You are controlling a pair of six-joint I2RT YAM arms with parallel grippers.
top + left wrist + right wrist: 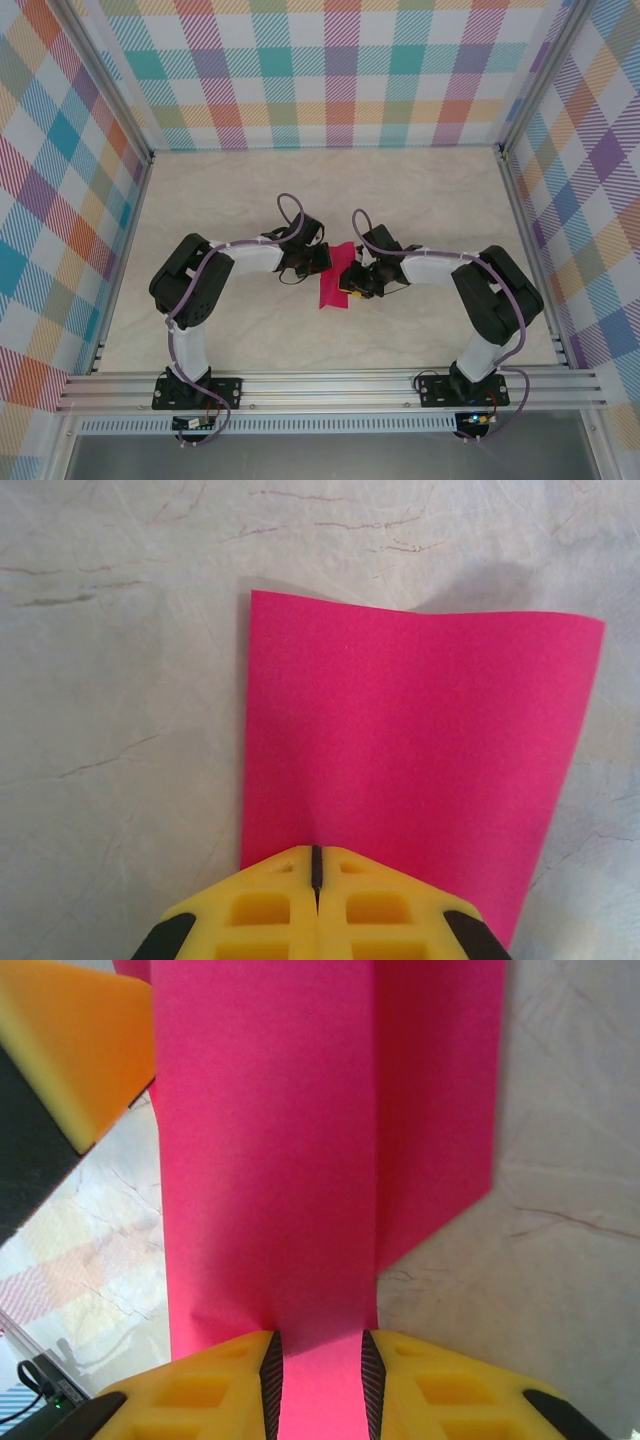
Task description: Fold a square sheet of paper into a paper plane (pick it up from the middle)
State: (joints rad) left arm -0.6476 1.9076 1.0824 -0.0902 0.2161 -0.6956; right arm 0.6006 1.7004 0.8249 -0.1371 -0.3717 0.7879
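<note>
- Two grippers met over the middle of the marbled table [250,200], with the square sheet of paper [330,290] between them.
- Left gripper [316,865]: jaws pressed together on the sheet's near edge, the pink spreading ahead above the tabletop.
- Right gripper [316,1360]: fingers stood apart, creased paper filling the gap; whether it truly gripped could not be told.

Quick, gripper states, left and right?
left gripper: shut on the square sheet of paper.
right gripper: open, the paper running between its fingers; no clear grip.
</note>
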